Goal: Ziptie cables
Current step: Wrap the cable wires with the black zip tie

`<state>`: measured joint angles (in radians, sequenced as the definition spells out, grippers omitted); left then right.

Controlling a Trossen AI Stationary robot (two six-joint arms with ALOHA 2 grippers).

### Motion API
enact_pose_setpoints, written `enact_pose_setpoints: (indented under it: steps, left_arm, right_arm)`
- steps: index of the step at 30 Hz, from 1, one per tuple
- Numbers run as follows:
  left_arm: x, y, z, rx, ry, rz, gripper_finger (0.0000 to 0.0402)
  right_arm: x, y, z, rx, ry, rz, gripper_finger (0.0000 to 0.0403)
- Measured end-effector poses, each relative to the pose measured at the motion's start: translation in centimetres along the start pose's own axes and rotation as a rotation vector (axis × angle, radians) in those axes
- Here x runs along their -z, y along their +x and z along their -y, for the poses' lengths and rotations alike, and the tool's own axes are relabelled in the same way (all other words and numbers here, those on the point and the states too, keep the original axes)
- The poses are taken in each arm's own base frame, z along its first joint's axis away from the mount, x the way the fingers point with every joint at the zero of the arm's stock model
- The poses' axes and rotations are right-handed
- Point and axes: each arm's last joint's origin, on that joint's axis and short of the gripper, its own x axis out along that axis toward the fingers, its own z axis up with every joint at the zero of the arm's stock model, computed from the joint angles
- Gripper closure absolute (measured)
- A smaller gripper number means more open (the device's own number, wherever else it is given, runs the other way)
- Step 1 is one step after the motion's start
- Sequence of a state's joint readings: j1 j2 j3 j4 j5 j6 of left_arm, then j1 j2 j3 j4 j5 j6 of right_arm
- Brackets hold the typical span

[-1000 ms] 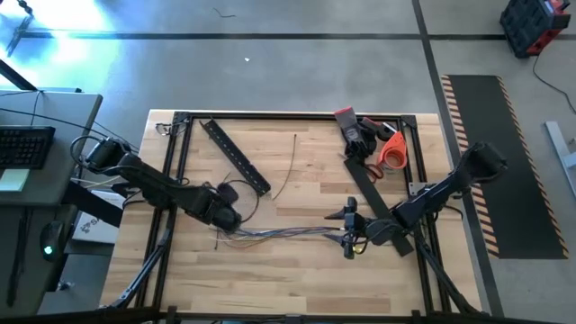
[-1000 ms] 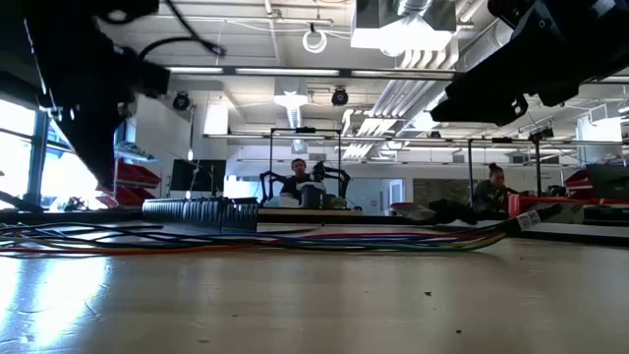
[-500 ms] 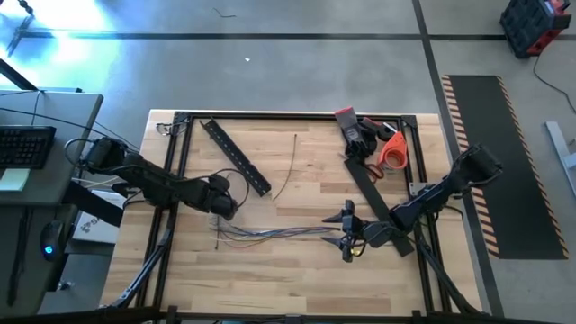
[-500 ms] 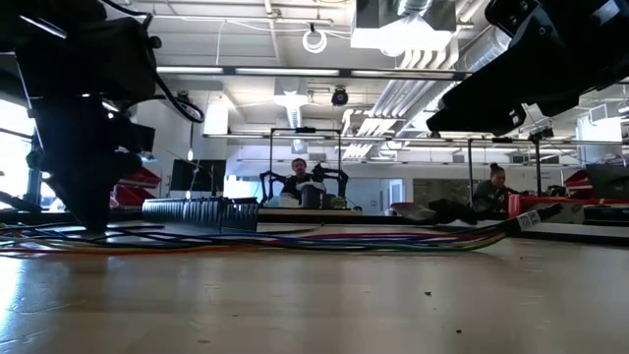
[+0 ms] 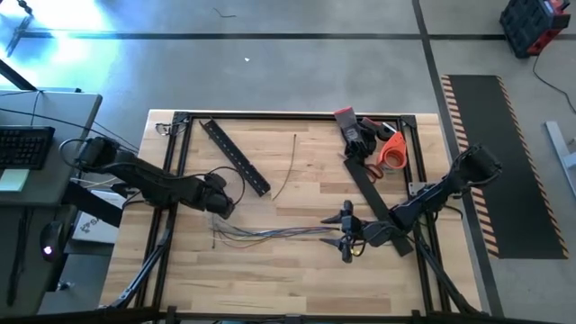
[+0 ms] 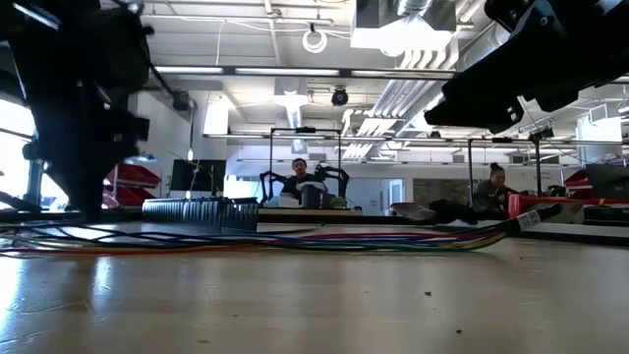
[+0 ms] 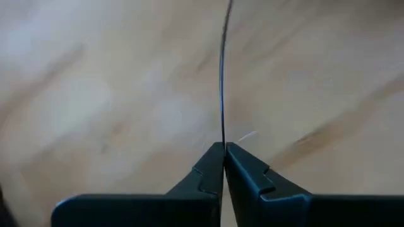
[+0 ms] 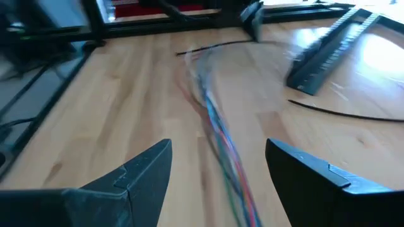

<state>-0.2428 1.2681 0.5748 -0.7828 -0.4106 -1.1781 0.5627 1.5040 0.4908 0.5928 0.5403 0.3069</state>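
1. The cables point(image 5: 279, 234) are seen lying loose on the tabletop point(image 5: 297, 270), spread in a long, slightly fanned run just in front of the flat black perforated bar point(image 5: 236, 157); no tie is seen around them anywhere along their length.
2. A thin black strand point(image 7: 221, 82), possibly a ziptie, is pinched in the left pincer point(image 7: 224, 150), whose jaws are clenched on it; this pincer point(image 5: 219, 196) is held beside the near end of the perforated bar, just beyond the cables' left end.
3. The right pincer point(image 5: 346, 231) is set at the cables' far end from the perforated bar, jaws spread wide; the coloured strands point(image 8: 221, 151) are seen running between its fingers point(image 8: 142, 170), and nothing is gripped.
4. A second thin strand point(image 5: 286, 175) is left lying apart, just to the right of the perforated bar.
5. The task is judged to be at an early stage: gathering the bundle, wrapping it and cinching the tie all appear to remain.
6. No brand, label or writing can be read; a pale tag point(image 6: 526, 220) is visible on the bundle in the low view, but its print is too small to make out.
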Motion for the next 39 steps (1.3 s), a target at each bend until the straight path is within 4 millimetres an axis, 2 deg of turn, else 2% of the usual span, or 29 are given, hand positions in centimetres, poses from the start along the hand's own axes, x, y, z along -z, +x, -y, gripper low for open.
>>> enact_pose_setpoints:
  steps: [7,12,16,20,23,27,33,39]
  left_arm:
    - [-1.9,-6.2,0.2,0.192,-0.027,0.283,0.0401]
    - [-2.3,-10.0,0.0,0.326,-0.016,0.484,0.0401]
    - [-2.3,-11.3,0.0,0.396,0.011,0.546,0.0401]
    - [-1.5,-10.1,0.2,0.383,0.033,0.494,0.0400]
    - [-0.6,-7.8,0.3,0.349,0.050,0.393,0.0385]
    - [0.9,-4.4,0.2,0.291,0.057,0.311,0.0343]
    - [1.9,-0.2,0.8,0.332,0.045,0.367,0.0271]
    - [2.0,2.8,0.4,0.251,0.010,0.403,0.0248]
  right_arm:
    - [-0.9,0.0,-0.5,-0.099,-0.031,0.073,0.0160]
    - [-1.4,-0.1,-0.7,-0.131,-0.090,0.118,0.0160]
    - [-2.3,0.1,-1.1,-0.136,-0.128,0.141,0.0160]
    - [-3.2,0.5,-1.5,-0.140,-0.147,0.156,0.0160]
    - [-3.7,0.7,-1.7,-0.146,-0.147,0.148,0.0160]
    - [-3.9,0.8,-1.9,-0.144,-0.160,0.133,0.0160]
    - [-3.8,1.0,-1.7,-0.136,-0.167,0.115,0.0160]
    - [-3.7,1.0,-1.7,-0.132,-0.166,0.101,0.0160]
